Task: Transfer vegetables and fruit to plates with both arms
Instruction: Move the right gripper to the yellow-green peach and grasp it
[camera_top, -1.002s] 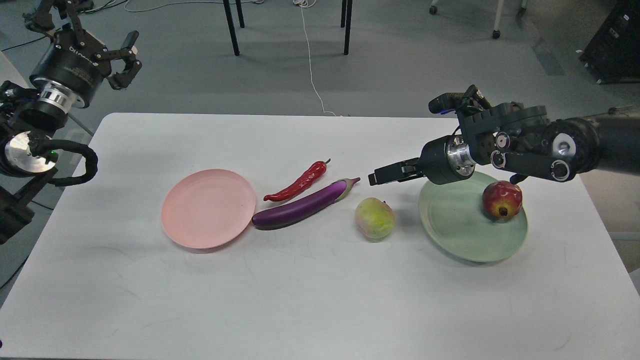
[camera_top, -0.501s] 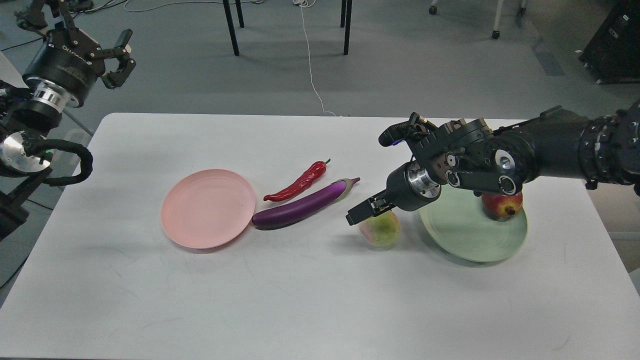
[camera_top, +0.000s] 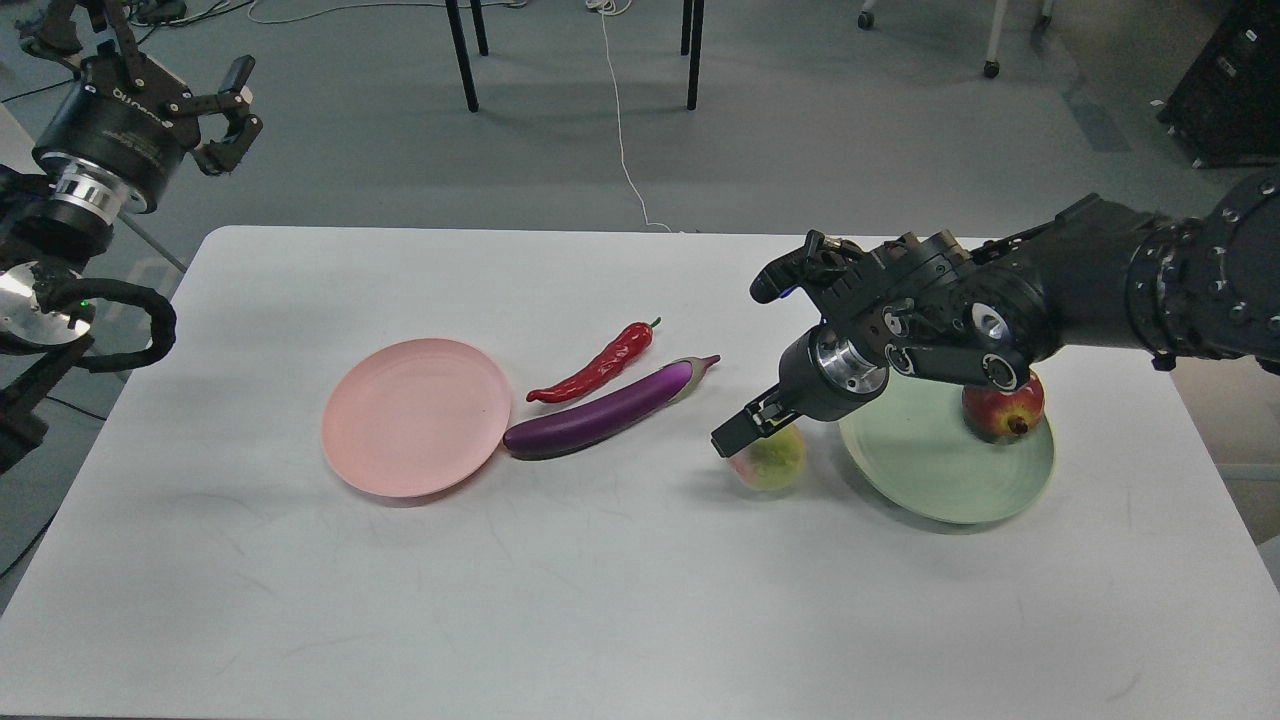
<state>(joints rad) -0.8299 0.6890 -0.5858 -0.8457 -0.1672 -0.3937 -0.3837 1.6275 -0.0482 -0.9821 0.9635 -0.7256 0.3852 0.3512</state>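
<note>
A fuzzy yellow-green peach (camera_top: 770, 463) with a pink blush sits on a white table (camera_top: 620, 600), just left of a pale green plate (camera_top: 930, 475). The right gripper (camera_top: 745, 428) is down at the top of the peach, reaching in from the right on a black arm (camera_top: 1080, 300) with a silver wrist ring. Its fingers are seen end-on and dark, so it cannot be told how far apart they are or whether they have hold of the fruit.

A dark red pomegranate (camera_top: 1005, 410) rests on the far right part of the green plate (partly hidden behind the arm). To the left of the peach, a long glossy purple eggplant (camera_top: 605, 410) lies at a slant, its pale stem end pointing up and right. A thinner wrinkled red chili pepper (camera_top: 595, 365) lies just behind it, roughly parallel. The eggplant's lower end is right beside the rim of a bare pale pink plate (camera_top: 415, 415).

The left gripper (camera_top: 228, 120) is held high at the upper left, beyond the table's edge, its fingers spread apart around nothing.
</note>
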